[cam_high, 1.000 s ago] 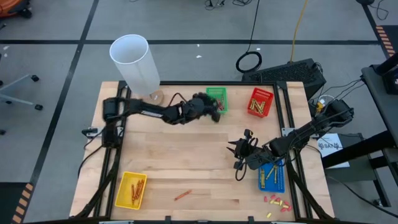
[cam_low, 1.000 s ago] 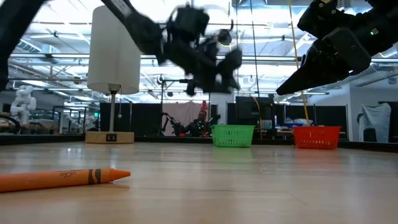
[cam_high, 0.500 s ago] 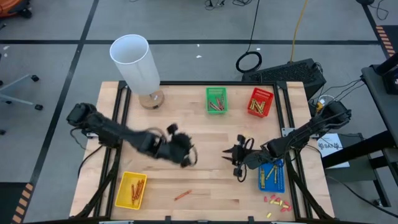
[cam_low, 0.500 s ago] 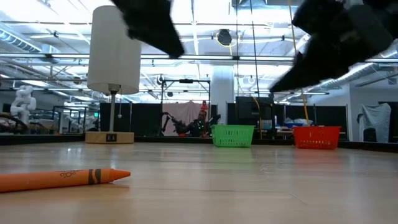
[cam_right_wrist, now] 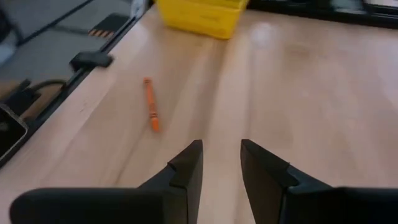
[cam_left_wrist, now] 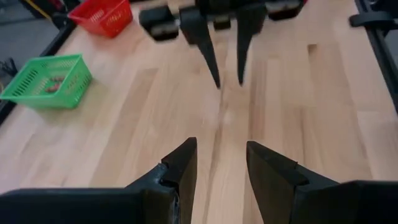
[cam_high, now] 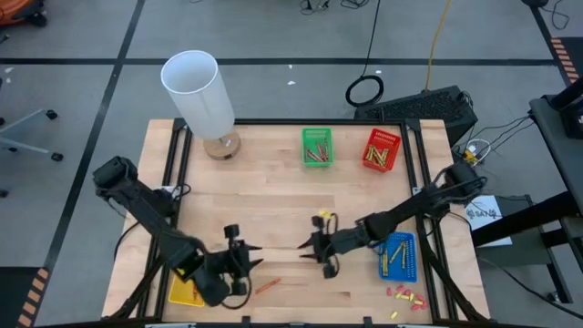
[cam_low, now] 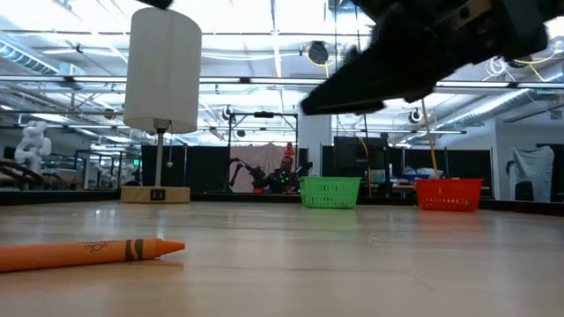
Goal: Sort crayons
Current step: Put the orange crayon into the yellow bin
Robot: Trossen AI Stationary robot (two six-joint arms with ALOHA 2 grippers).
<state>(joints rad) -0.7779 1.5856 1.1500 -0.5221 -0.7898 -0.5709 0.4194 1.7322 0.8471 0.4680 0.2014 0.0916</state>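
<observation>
One loose orange wax crayon [cam_high: 266, 285] beside yellow plastic basket [cam_high: 185, 293]: both jaws narrowly parted, empty; approach lengthwise, left gripper [cam_high: 252, 261] nearest.

high view: above, looking straight down on the whole bench [cam_high: 273, 200] | low view: at bench-top height, very near the orange crayon [cam_low: 88, 254], facing the far baskets | left wrist view: faces the green basket [cam_left_wrist: 46, 81], shared with high and low | right wrist view: faces the same orange crayon
</observation>
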